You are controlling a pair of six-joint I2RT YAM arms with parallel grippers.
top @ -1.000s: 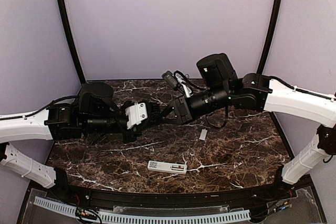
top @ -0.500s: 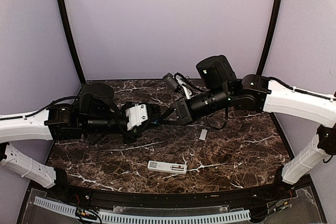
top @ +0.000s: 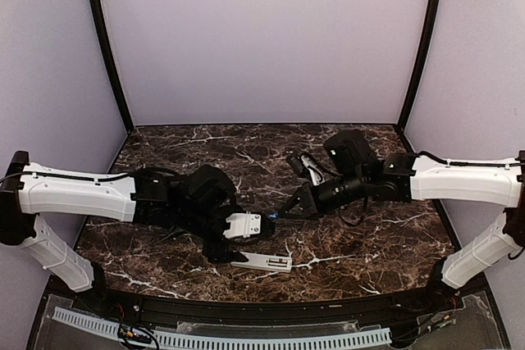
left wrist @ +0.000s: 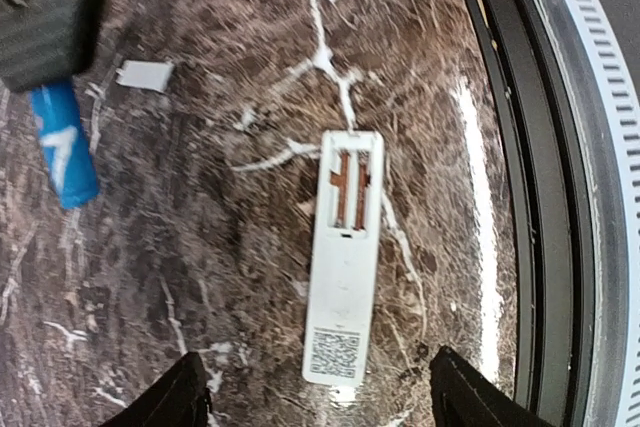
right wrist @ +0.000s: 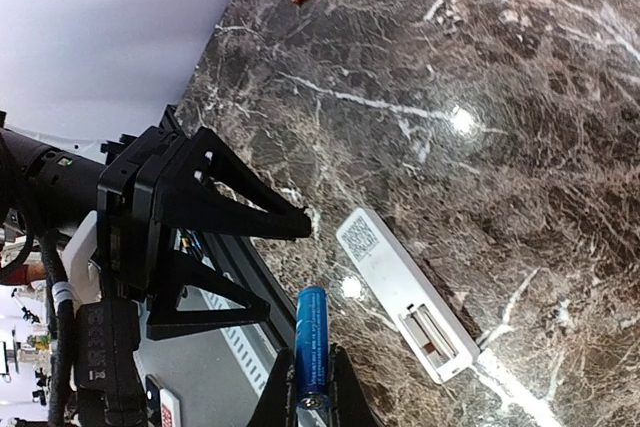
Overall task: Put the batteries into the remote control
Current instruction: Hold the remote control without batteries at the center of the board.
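Your right gripper (right wrist: 308, 402) is pinching a blue battery (right wrist: 311, 344) that is sticking lengthwise out of it toward your left gripper (left wrist: 325, 402), which is gaping wide above the remote (left wrist: 343, 267). The remote is lying back-up along the table's (top: 369, 235) near edge, recess (left wrist: 350, 187) end pointing right.

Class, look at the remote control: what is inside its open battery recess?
In the remote control, the battery recess shows two narrow brownish channels, no battery. Its underside is hidden.

Left arm (top: 78, 194) and right arm (top: 463, 179) wear white link shells, black joints, thin black cables
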